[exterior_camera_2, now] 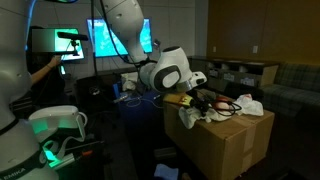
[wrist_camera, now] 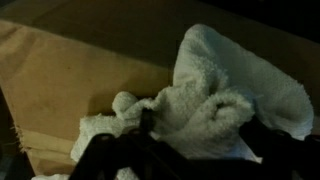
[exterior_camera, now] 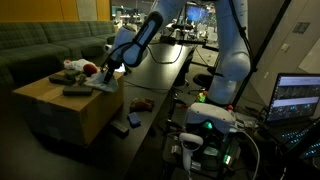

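In an exterior view the gripper (exterior_camera: 107, 72) hangs over the near edge of the brown cardboard box (exterior_camera: 70, 115). The white fluffy terry cloth (exterior_camera: 72, 66) lies on the box top beside a small red object (exterior_camera: 89, 68).

In an exterior view the gripper (exterior_camera_2: 203, 97) is low over the box (exterior_camera_2: 225, 150), near the cloth (exterior_camera_2: 247, 104).

In the wrist view the cloth (wrist_camera: 225, 90) lies crumpled on the box (wrist_camera: 60, 70), close under the camera. The fingers are only dark blurs, but they stand wide.

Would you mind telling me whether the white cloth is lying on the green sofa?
No, the white cloth lies on top of the brown cardboard box, as the wrist view shows.
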Motion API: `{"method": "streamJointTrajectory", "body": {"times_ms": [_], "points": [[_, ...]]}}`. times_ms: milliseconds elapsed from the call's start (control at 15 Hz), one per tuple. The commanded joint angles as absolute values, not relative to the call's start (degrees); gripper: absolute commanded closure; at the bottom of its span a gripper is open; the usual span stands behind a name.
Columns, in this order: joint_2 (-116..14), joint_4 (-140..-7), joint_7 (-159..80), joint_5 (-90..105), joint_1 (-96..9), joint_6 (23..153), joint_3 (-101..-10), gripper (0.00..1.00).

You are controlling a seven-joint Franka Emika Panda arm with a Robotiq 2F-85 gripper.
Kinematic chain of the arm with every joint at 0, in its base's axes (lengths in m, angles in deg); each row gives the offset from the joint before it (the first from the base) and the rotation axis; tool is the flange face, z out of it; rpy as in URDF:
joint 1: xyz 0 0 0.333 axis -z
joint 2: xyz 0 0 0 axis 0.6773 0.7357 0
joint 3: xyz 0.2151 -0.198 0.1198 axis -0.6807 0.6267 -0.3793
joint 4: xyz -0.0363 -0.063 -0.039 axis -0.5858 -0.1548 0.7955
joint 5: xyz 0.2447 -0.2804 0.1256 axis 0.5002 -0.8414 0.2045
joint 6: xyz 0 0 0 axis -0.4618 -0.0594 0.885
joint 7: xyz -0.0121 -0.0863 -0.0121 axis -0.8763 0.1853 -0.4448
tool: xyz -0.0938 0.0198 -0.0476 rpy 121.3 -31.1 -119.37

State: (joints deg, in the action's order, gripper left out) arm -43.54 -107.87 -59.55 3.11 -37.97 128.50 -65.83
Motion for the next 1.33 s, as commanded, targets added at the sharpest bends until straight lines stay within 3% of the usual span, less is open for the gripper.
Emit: {"method": "streamJointTrajectory", "body": {"times_ms": [0, 267, 467, 733, 1267], "points": [[-42.7, -107.2, -61.2, 3.6, -35.9, 128.0, -68.3, 0.42], [-43.4, -107.4, -61.8, 4.1, -34.3, 126.2, -70.3, 0.73], [-46.1, -109.0, -61.8, 4.4, -33.3, 125.4, -70.7, 0.9], [-50.5, -111.7, -61.2, 5.5, -31.7, 124.6, -70.0, 0.89], [-58.7, -119.5, -52.2, 3.2, -33.4, 127.5, -55.3, 0.88]]}}
